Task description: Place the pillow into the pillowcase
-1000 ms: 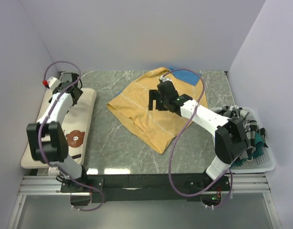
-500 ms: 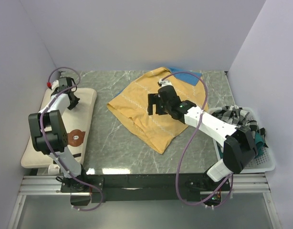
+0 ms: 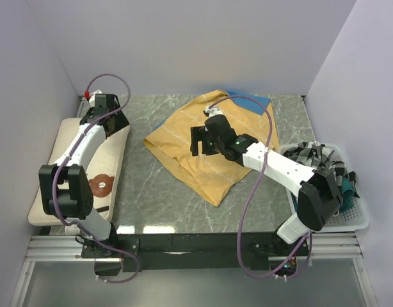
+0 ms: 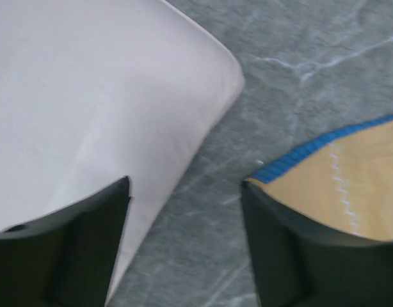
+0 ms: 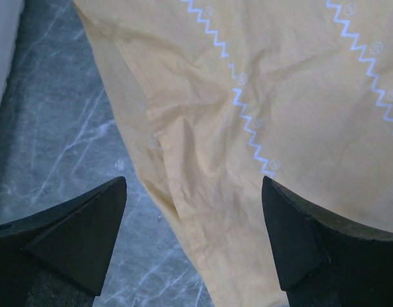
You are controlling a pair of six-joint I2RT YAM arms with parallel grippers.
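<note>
The cream-white pillow (image 3: 72,167) lies flat at the left edge of the table, its bear print facing up. My left gripper (image 3: 115,126) hovers open over the pillow's far right corner (image 4: 88,96); the left wrist view shows bare table between its fingers (image 4: 62,249). The mustard-yellow pillowcase (image 3: 184,137) with pale zigzag stripes lies spread in the middle, with a blue part at its far edge. My right gripper (image 3: 196,142) hovers open above the pillowcase's left part (image 5: 280,96), its fingers (image 5: 324,243) spanning the cloth's edge. Neither gripper holds anything.
A white basket (image 3: 356,220) holding a black-and-white checked cloth (image 3: 321,160) stands at the right edge of the table. Grey marble table (image 3: 158,198) shows between pillow and pillowcase. White walls close the back and both sides.
My left gripper has swung right, from the middle of the pillow's far end to its far right corner. My right gripper has shifted left over the pillowcase.
</note>
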